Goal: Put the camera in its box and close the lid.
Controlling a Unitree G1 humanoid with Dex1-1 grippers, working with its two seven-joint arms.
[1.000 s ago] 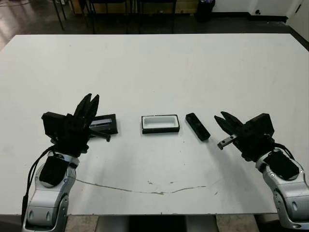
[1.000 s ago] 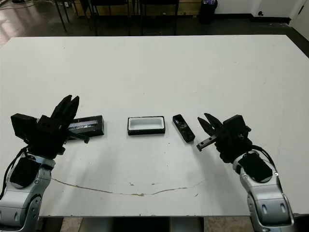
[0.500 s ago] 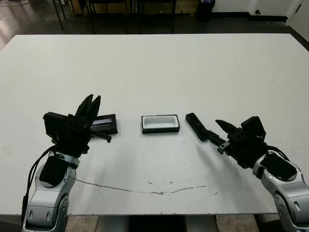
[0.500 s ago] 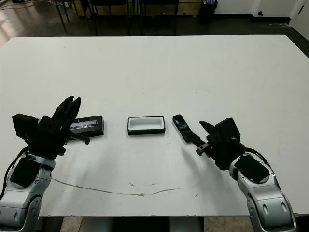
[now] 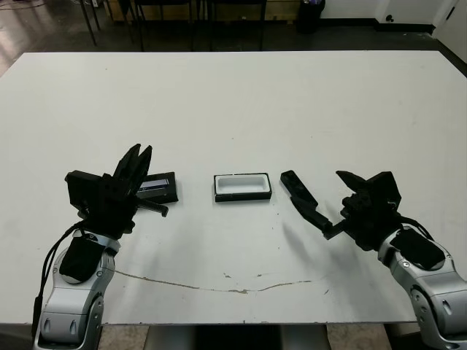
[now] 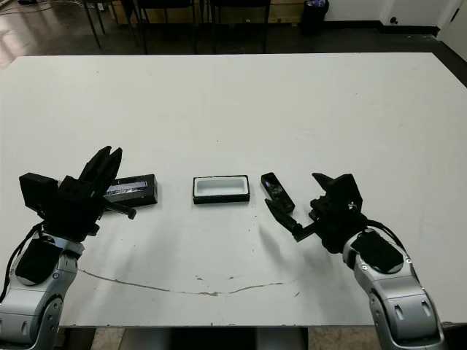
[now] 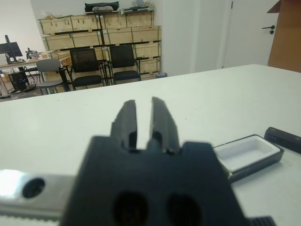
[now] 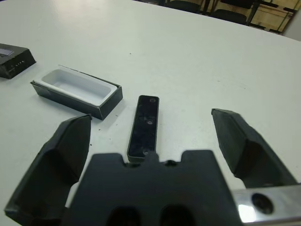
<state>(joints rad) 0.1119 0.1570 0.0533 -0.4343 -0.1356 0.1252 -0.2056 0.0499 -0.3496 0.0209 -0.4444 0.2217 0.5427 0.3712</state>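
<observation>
The camera (image 5: pixel 291 183) is a slim black bar lying flat on the white table, just right of the box (image 5: pixel 242 187), a shallow white-lined tray with black walls. My right gripper (image 5: pixel 314 188) is open wide at the camera's near end; in the right wrist view the camera (image 8: pixel 145 123) lies between its two fingers (image 8: pixel 66 155). The lid (image 5: pixel 161 186), a flat black panel with a pale strip, rests left of the box, partly hidden by my left gripper (image 5: pixel 140 151). That gripper is shut, holds nothing and points away over the table.
A thin brownish crack line (image 5: pixel 219 286) runs across the table near its front edge. Chairs (image 7: pixel 101 66) and stacked wooden crates (image 7: pixel 94 30) stand beyond the table's far side.
My right gripper has moved left toward the camera and spread its fingers wide, so they now flank the camera's near end. The left arm, lid and box have stayed put.
</observation>
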